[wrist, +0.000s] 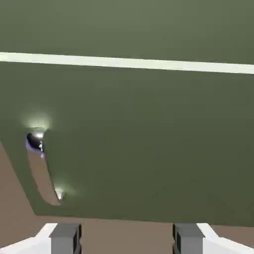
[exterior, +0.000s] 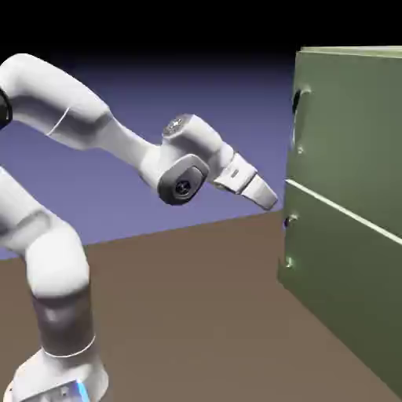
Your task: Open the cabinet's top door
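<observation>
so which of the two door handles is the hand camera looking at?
The lower door's handle: it sits below the pale seam. The top door's handle lies above that seam, out of the hand view.

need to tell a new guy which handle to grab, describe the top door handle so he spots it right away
Find the tall olive-green cabinet on the exterior view's right. A pale seam splits its front; take the larger panel above it, the top door. Its handle is the small dark curved one by that panel's left edge, higher than the lower panel's handle.
</observation>
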Motion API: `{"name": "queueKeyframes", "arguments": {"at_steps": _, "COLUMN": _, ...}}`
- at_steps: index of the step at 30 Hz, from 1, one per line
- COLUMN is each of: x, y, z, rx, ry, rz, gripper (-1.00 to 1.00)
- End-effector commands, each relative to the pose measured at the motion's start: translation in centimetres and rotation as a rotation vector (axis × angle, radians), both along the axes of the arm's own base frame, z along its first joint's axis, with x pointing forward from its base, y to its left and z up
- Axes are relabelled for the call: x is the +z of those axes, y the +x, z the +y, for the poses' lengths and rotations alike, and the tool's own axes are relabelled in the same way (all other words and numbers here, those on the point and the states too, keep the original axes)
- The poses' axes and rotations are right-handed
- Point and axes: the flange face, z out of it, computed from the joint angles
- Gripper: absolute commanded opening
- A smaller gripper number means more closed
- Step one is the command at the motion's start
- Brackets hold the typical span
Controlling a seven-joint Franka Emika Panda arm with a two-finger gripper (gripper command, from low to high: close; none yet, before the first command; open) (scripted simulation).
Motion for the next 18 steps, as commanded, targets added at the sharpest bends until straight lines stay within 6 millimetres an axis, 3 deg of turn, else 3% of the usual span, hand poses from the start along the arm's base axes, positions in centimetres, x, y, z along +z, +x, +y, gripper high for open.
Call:
{"name": "queueKeyframes", "arguments": {"at_steps": 1, "x": 0.6, "y": 0.1, "z": -0.3, "rx": -0.006, "ry": 0.002, "rz": -0.013, "gripper": 0.0}}
{"name": "queueKeyframes", "arguments": {"at_steps": 10, "x": 5.7, "y": 0.4, "z": -1.8, "rx": -0.05, "ry": 0.019, "rz": -0.136, "gripper": 0.0}}
{"name": "queueKeyframes", "arguments": {"at_steps": 18, "x": 9.2, "y": 0.2, "z": -2.1, "rx": -0.07, "ry": 0.029, "rz": -0.246, "gripper": 0.0}}
